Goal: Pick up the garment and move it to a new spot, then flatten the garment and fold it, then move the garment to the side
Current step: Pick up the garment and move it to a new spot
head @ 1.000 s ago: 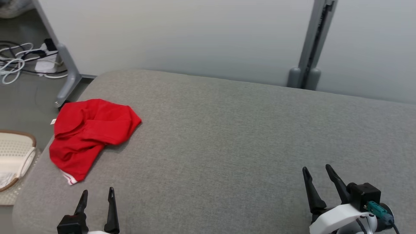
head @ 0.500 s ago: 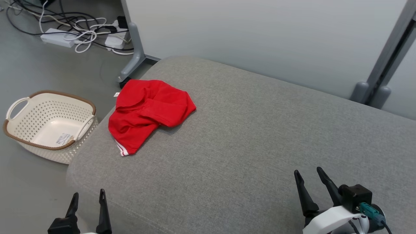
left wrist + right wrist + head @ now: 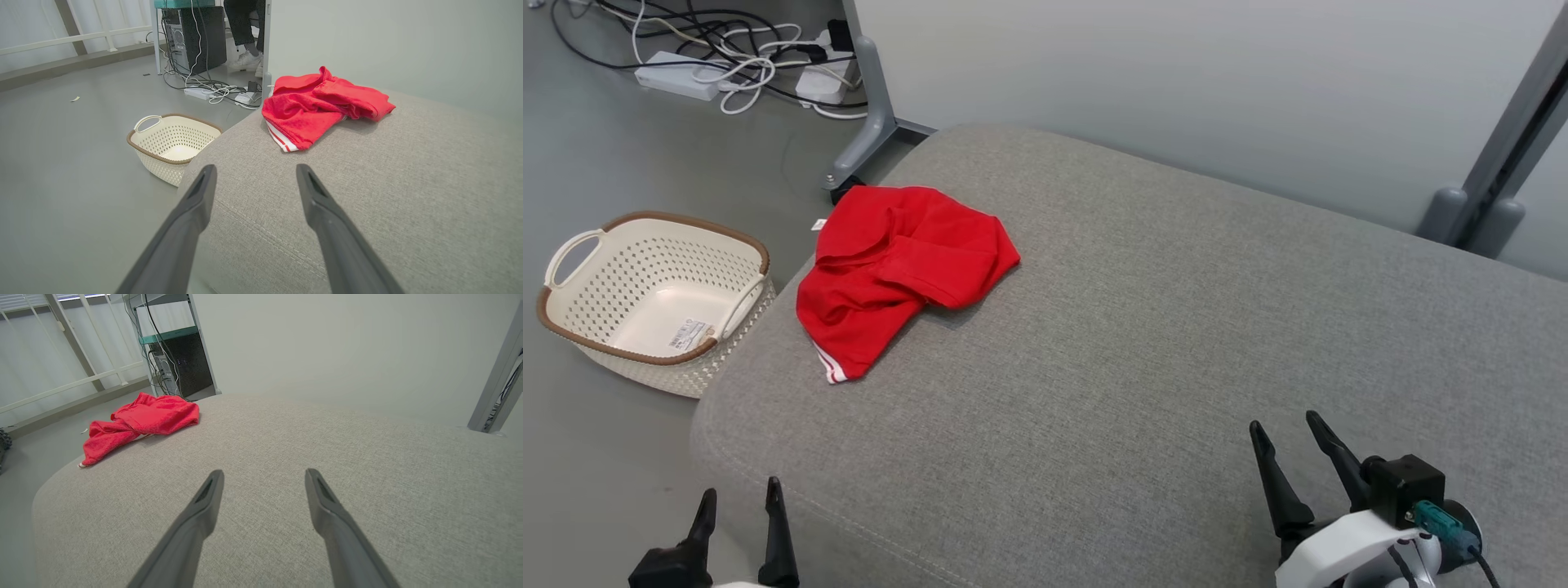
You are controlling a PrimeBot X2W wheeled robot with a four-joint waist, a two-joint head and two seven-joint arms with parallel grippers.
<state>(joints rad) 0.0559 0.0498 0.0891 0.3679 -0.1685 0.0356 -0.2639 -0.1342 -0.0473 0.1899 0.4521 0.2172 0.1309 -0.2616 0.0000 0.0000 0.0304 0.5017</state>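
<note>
A crumpled red garment (image 3: 898,269) with white stripes at one hem lies near the far left corner of the grey cushioned surface (image 3: 1176,343). The left wrist view has the garment (image 3: 322,104) ahead and slightly right, and the right wrist view has the garment (image 3: 141,422) far off to the left. My left gripper (image 3: 739,500) is open at the near left corner of the cushion, well short of the garment, with nothing between its fingers. My right gripper (image 3: 1286,434) is open over the near right part of the cushion, far from the garment.
A cream perforated basket (image 3: 658,298) with a brown rim stands on the floor left of the cushion. Cables and power strips (image 3: 735,69) lie on the floor beyond it. A grey partition wall (image 3: 1176,90) runs behind the cushion, with a post (image 3: 1494,180) at right.
The camera has turned left, so the whole picture shifted right and the basket came into view. The garment lies as before. Both grippers stay open.
</note>
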